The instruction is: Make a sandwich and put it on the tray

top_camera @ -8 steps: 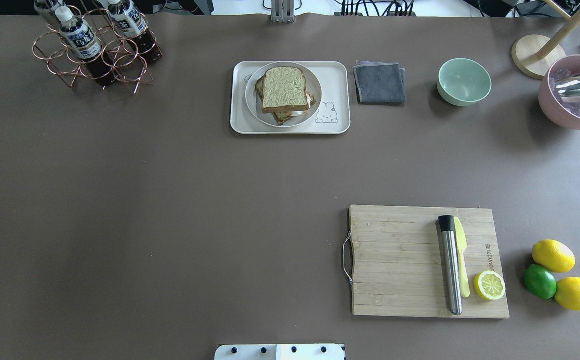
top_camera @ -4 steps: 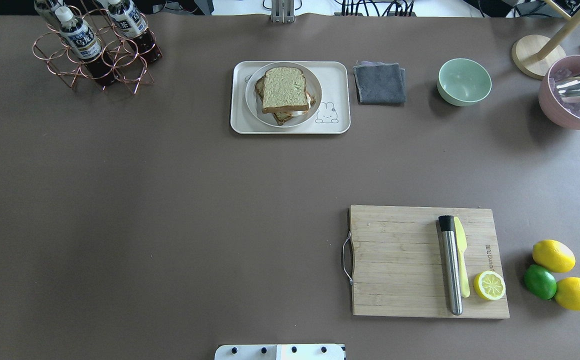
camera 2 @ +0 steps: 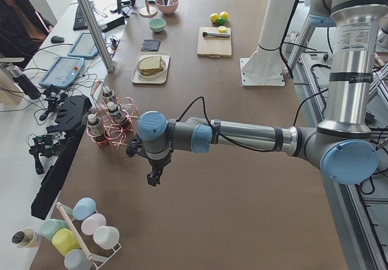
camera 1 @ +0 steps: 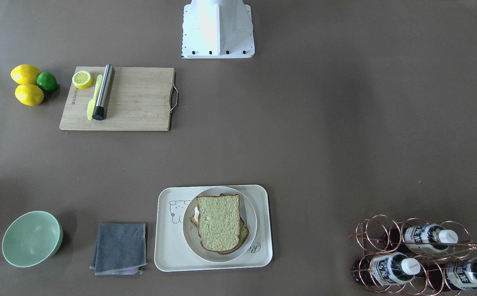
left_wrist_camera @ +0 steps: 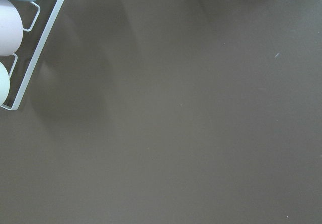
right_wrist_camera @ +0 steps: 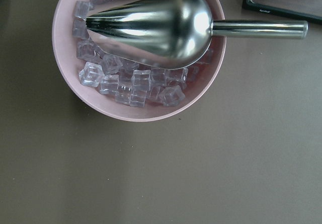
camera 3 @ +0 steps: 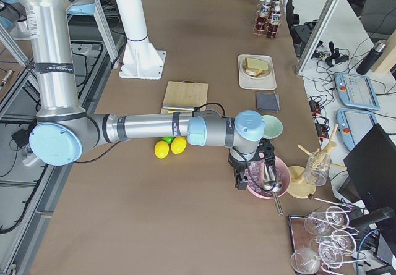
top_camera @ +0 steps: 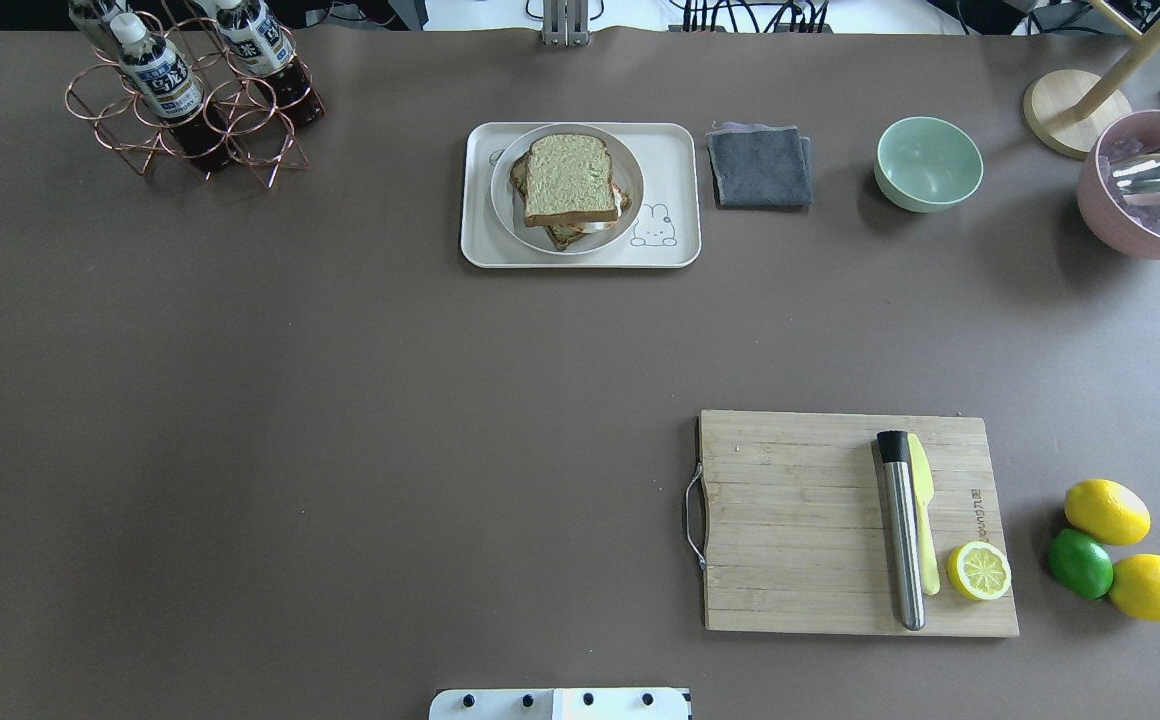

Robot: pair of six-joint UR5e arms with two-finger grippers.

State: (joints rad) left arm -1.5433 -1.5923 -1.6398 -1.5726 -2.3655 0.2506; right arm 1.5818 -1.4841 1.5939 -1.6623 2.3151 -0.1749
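The sandwich (top_camera: 568,180) sat on a plate (top_camera: 637,190) on the tray (top_camera: 678,160) — well apart from both grippers, between them along the tabletop (top_camera: 340,450). The left gripper (camera 2: 153,178) hung over bare tabletop, near a bottle rack (camera 2: 112,123). The right gripper (camera 3: 239,181) hung just beside an ice bowl (right_wrist_camera: 108,107) holding a scoop (right_wrist_camera: 151,27). Both grippers were spread — wide open.

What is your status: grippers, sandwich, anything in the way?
Left gripper over bare table, right gripper above ice bowl; both open. Sandwich on plate, plate on tray. Nothing atop the sandwich.
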